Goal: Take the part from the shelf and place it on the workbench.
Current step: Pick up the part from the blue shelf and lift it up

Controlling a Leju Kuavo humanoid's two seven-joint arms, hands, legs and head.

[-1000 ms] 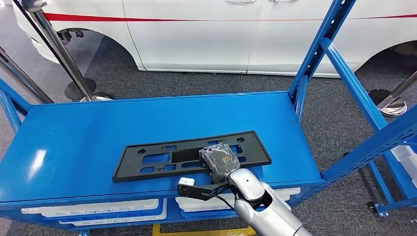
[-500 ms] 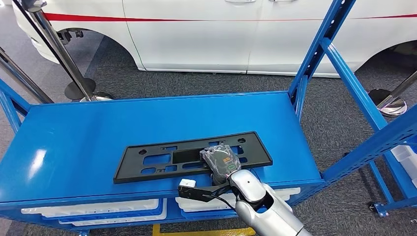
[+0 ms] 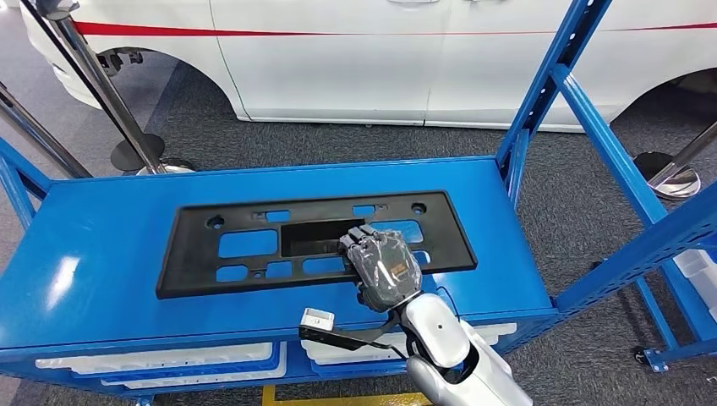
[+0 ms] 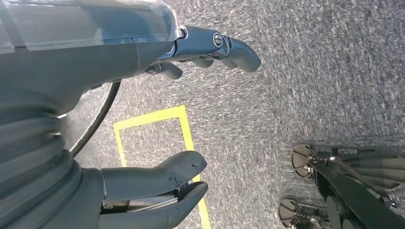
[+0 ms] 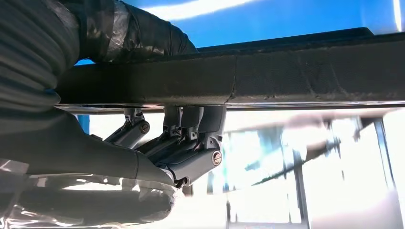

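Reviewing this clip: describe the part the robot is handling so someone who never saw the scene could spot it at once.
Start at the blue metal shelf in front of the white car. Held above its top surface is a long, flat black plastic plate with rectangular cut-outs and round holes. The right hand grips its near edge, fingers wrapped around the rim; it is the sole black item there.

The long black matt plastic part [image 3: 313, 241] is held above the glossy blue painted metal shelf [image 3: 127, 245]; clear crinkled film wraps the grey right hand [image 3: 385, 269]; the floor is rough grey carpet [image 3: 583, 194].
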